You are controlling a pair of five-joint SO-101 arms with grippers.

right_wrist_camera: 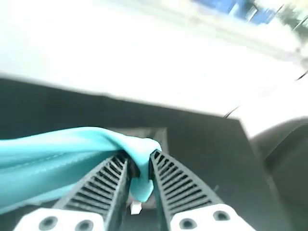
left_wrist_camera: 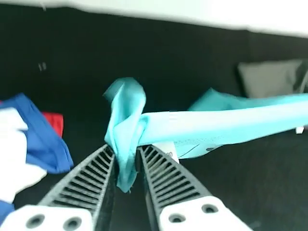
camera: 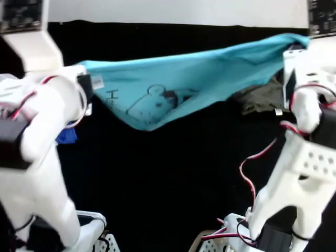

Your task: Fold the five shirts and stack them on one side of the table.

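- you had the turquoise cotton t-shirt (camera: pixel 178 84) lifted off the black counter (camera: pixel 173 178) and strung between both arms, its middle sagging to a point.
- your left tool (left_wrist_camera: pixel 126 161) was clamped narrow on a bunched corner of it, and your right tool (right_wrist_camera: pixel 139 171) pinched another bunched edge the same way.
- each grip looked to be on only a small wad of fabric, so pulling the arms further apart could have tugged a corner free and dropped that side in a heap.
- the shirt hung twisted and uneven, and lowering it like that would likely have left it creased rather than flat.
- the crumpled grey-olive garment (camera: pixel 262 97) lay near the right end, and the blue, white and red heap of clothes (left_wrist_camera: pixel 29 134) lay beside the left tool. a low sweep could have dragged either.
- a small white tag (camera: pixel 97 81) showed by the left end, its print too small to read. the dark printed drawing (camera: pixel 155 100) on the chest carried marks you couldn't make out.
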